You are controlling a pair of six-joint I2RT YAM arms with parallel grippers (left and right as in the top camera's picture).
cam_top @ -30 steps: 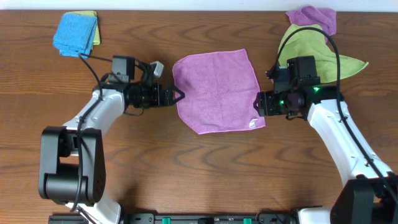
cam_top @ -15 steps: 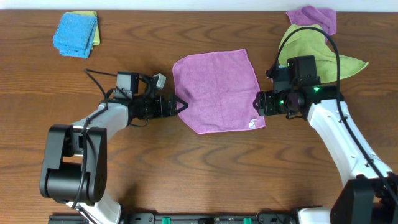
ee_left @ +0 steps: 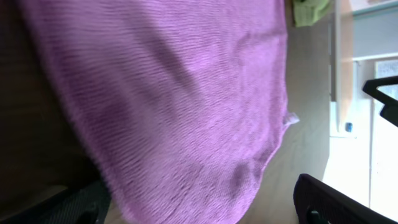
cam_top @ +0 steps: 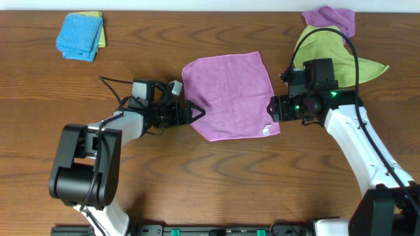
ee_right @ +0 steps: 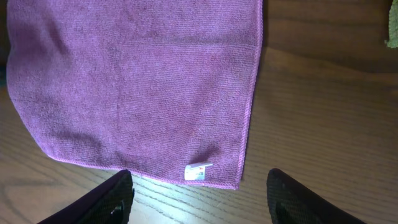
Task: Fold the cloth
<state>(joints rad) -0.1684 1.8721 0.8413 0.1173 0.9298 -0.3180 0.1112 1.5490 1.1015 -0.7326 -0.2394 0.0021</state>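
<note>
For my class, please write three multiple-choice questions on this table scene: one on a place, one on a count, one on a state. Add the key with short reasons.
1. Where on the lilac cloth is the white tag?
A) at the corner nearest the right gripper
B) in the middle
C) at the far left corner

2. How many purple cloths lie on the table?
A) one
B) two
C) three

3. How does the lilac cloth lie?
A) folded in half
B) spread out, unfolded
C) lifted clear in a gripper

Key:
1 A: the tag sits by the right gripper.
2 B: the spread one, plus a crumpled purple cloth at the far edge.
3 B: a single open layer shows.
</note>
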